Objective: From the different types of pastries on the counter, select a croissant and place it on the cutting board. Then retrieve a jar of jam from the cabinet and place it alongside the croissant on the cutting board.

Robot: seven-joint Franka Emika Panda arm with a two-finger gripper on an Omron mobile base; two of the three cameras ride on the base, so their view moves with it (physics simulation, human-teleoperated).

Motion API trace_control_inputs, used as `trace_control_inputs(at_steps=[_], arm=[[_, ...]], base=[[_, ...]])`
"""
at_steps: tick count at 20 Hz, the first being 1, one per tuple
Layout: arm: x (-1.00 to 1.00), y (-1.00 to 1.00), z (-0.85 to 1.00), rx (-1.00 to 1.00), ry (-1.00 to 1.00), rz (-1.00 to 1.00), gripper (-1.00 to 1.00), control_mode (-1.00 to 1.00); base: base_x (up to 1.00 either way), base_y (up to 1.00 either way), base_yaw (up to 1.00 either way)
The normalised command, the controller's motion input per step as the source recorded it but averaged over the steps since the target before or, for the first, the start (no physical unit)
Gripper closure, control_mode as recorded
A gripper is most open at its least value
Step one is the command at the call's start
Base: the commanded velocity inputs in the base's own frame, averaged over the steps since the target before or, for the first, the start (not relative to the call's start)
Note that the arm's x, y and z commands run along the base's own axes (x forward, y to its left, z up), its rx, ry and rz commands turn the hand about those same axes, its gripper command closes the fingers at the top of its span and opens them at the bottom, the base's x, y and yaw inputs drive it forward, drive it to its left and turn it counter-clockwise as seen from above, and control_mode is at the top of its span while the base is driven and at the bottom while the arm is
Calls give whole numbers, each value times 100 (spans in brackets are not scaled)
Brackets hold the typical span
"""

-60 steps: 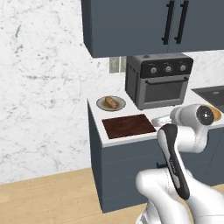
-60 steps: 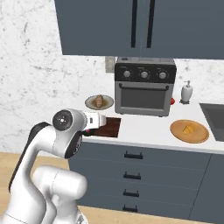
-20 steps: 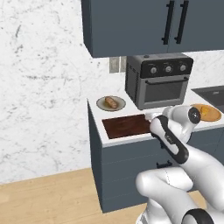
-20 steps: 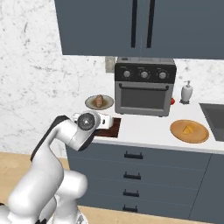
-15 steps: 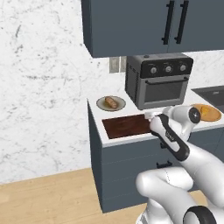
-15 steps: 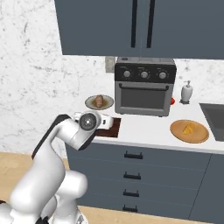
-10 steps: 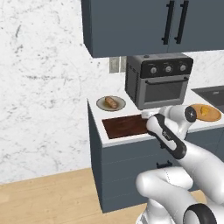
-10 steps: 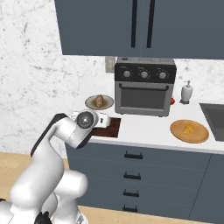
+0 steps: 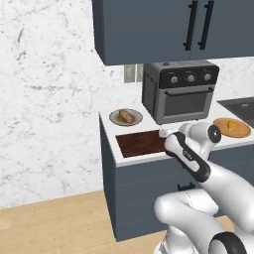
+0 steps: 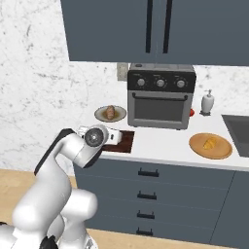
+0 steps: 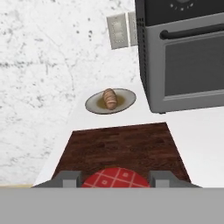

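**Inspector A:** Pincer (image 11: pixel 114 180): closed on the jar of jam (image 11: pixel 114 176). The red checked top sits between both finger tips, which stand at its sides. Position: low over the near edge of the cutting board (image 11: pixel 122 146). Whether the jar touches the wood cannot be told.

**Inspector B:** Noted. Left to right, please.

**Inspector A:** Far left, a grey plate (image 11: pixel 91 105) carrying the brown glazed roll (image 11: pixel 109 98), just behind the board. Centre, the board, nothing lying on it. Then the toaster oven (image 11: pixel 188 57). Well to the right, the croissant (image 10: pixel 210 143) on a round wooden plate (image 10: pixel 194 146) on the counter (image 10: pixel 160 141), apart from the board.

**Inspector B:** Handling?

**Inspector A:** Judgement only. The jar looks rigid, smooth and probably slippery; breakable if let fall. A hold across the rounded body, below the top, seems soundest, set down upright and released low. The croissant I judge light, soft and flaky: take it across the thick middle, gently, not at the tapered ends.
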Motion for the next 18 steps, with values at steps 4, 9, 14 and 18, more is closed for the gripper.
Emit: trace_control_inputs(at_steps=[4,9,14,18], arm=[[0,0,0,0,0,0,100,-100],[0,0,-23,0,0,0,100,-100],[1,0,-22,0,0,0,100,-100],[3,1,-11,0,-7,0,100,-100]], base=[[0,0,0],[0,0,0],[0,0,0],[0,0,0]])
